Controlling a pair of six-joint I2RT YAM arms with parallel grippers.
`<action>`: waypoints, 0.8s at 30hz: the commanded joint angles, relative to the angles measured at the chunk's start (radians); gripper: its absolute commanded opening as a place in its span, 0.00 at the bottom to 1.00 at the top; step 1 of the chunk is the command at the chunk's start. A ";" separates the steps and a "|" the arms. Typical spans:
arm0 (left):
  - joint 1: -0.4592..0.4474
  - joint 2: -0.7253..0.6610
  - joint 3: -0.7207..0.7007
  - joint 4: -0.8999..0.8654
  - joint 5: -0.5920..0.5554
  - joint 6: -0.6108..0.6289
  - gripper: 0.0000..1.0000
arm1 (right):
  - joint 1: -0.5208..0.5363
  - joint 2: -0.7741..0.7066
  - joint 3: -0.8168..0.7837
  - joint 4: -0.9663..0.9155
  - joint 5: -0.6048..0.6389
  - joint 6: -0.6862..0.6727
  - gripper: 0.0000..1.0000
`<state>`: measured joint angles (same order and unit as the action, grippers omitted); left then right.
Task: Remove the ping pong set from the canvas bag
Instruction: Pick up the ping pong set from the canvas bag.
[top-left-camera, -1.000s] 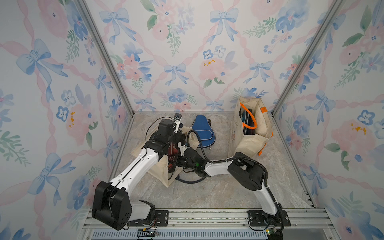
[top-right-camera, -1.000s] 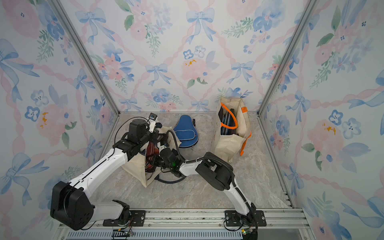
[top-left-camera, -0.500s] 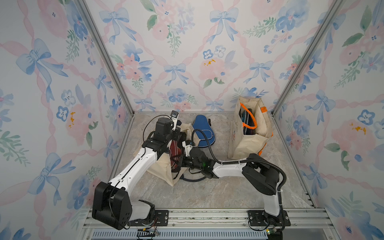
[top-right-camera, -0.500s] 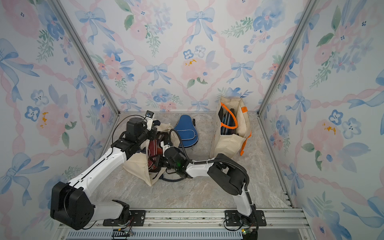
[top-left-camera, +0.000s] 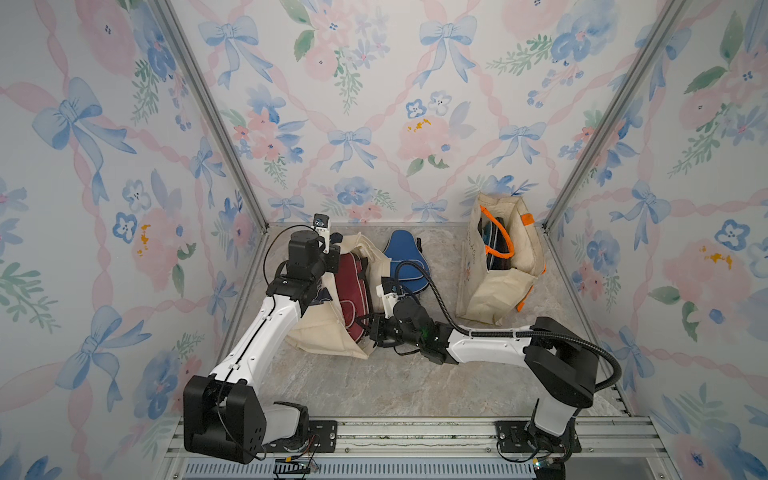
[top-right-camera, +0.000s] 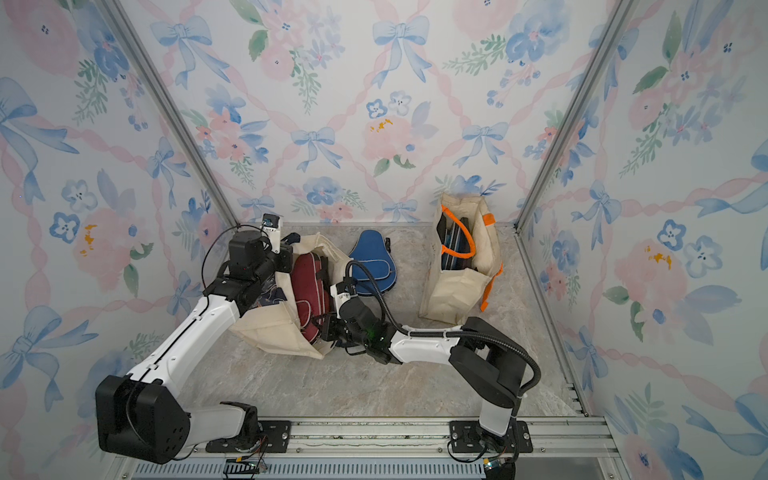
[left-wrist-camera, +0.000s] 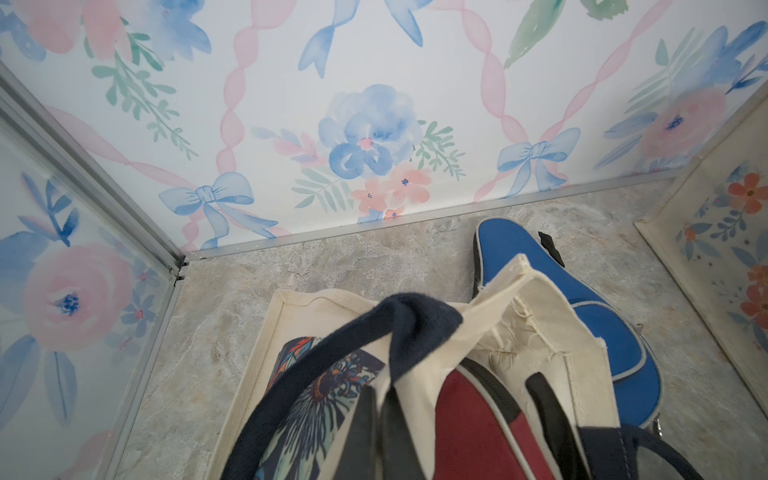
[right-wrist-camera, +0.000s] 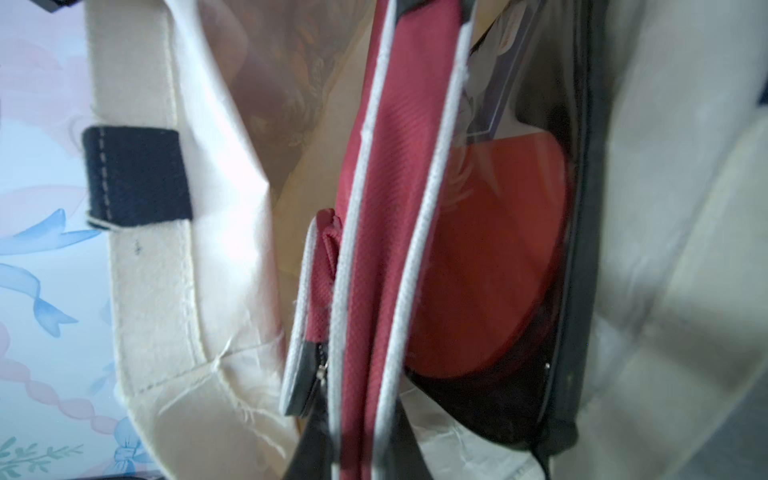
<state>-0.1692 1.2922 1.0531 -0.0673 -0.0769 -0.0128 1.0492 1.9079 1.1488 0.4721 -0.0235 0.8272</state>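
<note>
bagged case (top-left-camera: 353, 291) in canvas bag (top-left-camera: 320, 336) | loose case (top-left-camera: 405, 259) behind-right | second bag (top-left-camera: 494, 291) farther right, seemingly upright

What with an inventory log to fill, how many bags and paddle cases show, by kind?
Canvas bags: 2, navy-handled bag and orange-handled bag
Zippered paddle cases: 2, maroon case and blue case
See-through pouch: 1
Total: 5; orange-handled bag's contents unclear, uncounted.

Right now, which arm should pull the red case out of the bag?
The right. The right gripper clamps the maroon case at the canvas bag's mouth; the left gripper is busy holding the bag's rim.
</note>
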 joint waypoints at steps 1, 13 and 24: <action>0.033 -0.026 0.018 0.073 -0.008 -0.038 0.00 | 0.008 -0.100 -0.020 0.011 0.107 -0.119 0.02; 0.118 -0.040 -0.004 0.112 -0.084 -0.112 0.00 | -0.003 -0.347 -0.087 -0.127 0.249 -0.257 0.00; 0.192 -0.082 -0.023 0.141 -0.129 -0.185 0.00 | -0.147 -0.460 -0.077 -0.247 0.232 -0.295 0.00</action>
<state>0.0128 1.2659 1.0283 -0.0303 -0.1841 -0.1516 0.9535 1.4742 1.0496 0.1658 0.1947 0.5690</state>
